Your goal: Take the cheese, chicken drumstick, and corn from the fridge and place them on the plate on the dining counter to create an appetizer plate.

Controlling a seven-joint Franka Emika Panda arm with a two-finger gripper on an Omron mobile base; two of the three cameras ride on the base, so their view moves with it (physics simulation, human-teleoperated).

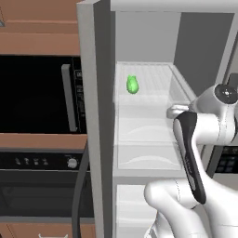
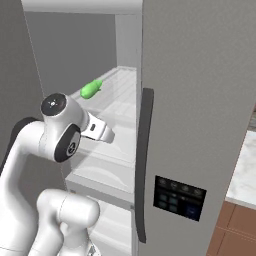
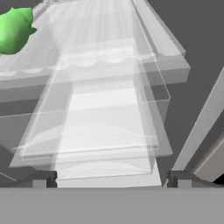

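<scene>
Corn [image 1: 132,84] lies on fridge [image 2: 200,100] glass shelf [image 3: 105,109]; tool [image 3: 111,179] wide open, seemingly empty.

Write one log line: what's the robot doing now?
phase: reaching into fridge | target: corn on glass shelf | gripper: open, empty

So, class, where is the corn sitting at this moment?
The corn lies on an upper glass shelf inside the open fridge, toward the shelf's left side in the left base view. In the hand view it shows at upper left, well beyond the fingers.
</scene>
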